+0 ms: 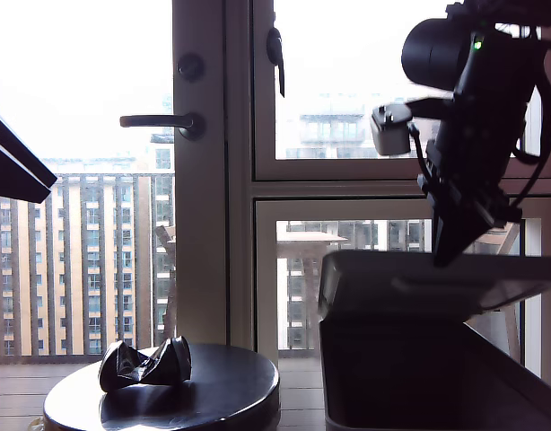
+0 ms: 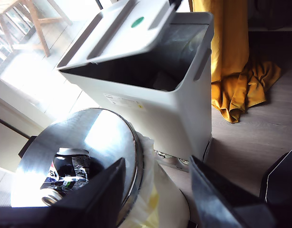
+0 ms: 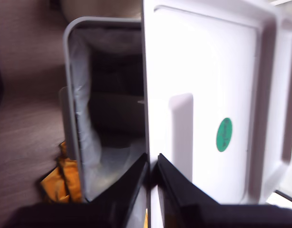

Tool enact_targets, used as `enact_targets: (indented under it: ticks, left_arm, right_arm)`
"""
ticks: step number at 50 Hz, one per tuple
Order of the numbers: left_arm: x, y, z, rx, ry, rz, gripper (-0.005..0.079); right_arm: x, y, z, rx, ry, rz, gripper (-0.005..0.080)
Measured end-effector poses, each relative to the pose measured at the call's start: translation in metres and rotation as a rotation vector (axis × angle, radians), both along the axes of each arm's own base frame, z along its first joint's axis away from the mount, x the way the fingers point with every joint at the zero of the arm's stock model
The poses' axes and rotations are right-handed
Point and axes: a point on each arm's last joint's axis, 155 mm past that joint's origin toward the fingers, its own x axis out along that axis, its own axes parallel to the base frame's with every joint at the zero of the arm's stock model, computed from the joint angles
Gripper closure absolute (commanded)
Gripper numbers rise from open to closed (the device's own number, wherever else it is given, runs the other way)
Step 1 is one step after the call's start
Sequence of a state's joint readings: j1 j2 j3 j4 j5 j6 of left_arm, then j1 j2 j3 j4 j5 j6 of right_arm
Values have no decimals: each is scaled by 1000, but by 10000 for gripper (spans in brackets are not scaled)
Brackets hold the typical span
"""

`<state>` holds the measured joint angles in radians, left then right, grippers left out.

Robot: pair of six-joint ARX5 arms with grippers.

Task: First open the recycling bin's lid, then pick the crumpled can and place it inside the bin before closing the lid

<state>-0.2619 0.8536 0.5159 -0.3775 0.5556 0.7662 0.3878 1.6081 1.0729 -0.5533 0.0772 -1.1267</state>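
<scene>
In the exterior view, my second gripper is reaching down from the upper right of that view and holding the lid tilted up above the recycling bin. The crumpled can is lying on its side on the round metal lid of another, closed bin, well apart toward that view's left, its long axis running across the view.

In the first wrist view, my first gripper is hovering with jaws spread wide and empty; the can is sitting below and to one side, clearly nearer this arm, with the bin beyond.

In the second wrist view, my second gripper is pinching the lid's edge, fingers pressed together on it, the bin's open mouth beside it.
</scene>
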Motion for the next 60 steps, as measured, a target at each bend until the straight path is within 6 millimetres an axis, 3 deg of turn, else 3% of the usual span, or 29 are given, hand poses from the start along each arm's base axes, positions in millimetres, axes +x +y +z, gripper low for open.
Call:
enact_targets:
  ticks: [8, 22, 27, 35, 44, 51, 60]
  left_arm:
    - [8, 2, -10, 23, 20, 19, 365]
    - [61, 6, -41, 126, -62, 59, 363]
    - [77, 12, -65, 192, -59, 86, 362]
    - [82, 14, -110, 279, 14, 99, 360]
    - [97, 9, -128, 285, -17, 104, 205]
    - [122, 15, -130, 320, -105, 174, 204]
    - [134, 21, -163, 379, -79, 202, 207]
  right_arm:
    - [1, 0, 8, 8, -21, -1, 765]
    - [2, 0, 9, 10, -26, -1, 765]
    - [2, 1, 9, 12, -28, 0, 765]
    - [2, 1, 9, 12, -28, -1, 765]
    - [2, 1, 9, 14, -28, 0, 765]
    - [2, 1, 9, 20, -27, -8, 765]
    - [3, 2, 10, 28, -30, -15, 765]
